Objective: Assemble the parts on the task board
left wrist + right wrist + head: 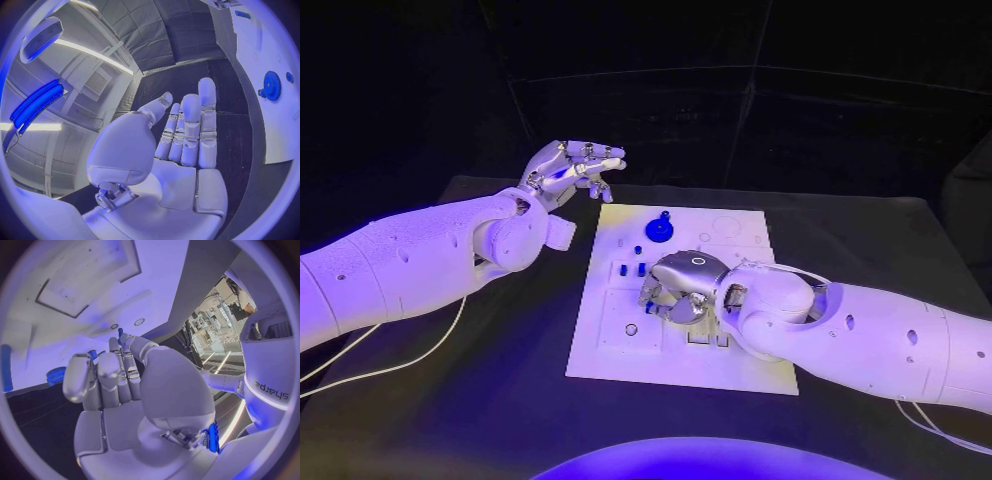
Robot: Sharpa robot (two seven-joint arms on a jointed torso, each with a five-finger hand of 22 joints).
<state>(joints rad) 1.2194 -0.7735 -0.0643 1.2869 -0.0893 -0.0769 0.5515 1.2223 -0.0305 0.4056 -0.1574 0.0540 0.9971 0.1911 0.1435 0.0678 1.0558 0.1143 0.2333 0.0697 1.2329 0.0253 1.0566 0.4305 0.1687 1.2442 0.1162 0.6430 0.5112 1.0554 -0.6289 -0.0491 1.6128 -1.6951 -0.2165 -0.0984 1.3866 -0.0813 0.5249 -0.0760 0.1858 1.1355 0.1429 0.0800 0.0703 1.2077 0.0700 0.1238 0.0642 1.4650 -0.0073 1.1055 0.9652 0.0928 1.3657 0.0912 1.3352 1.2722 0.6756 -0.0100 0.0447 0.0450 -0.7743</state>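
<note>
The white task board [678,345] lies in the middle of the black table. A round blue gear [659,229] [271,86] [56,375] sits near its far end, and small blue parts [633,269] stand left of its middle. My right hand [682,290] [119,375] is curled down over the board's middle, its fingertips [116,346] close to a small blue part [120,332]. Whether the fingers pinch that part is unclear. My left hand [574,170] [181,135] is raised off the board's far left corner, fingers apart, holding nothing.
A pale cable [401,350] runs over the table under my left arm. Bare black table [877,240] lies to the right of and behind the board. Another small blue part [289,77] lies by the gear.
</note>
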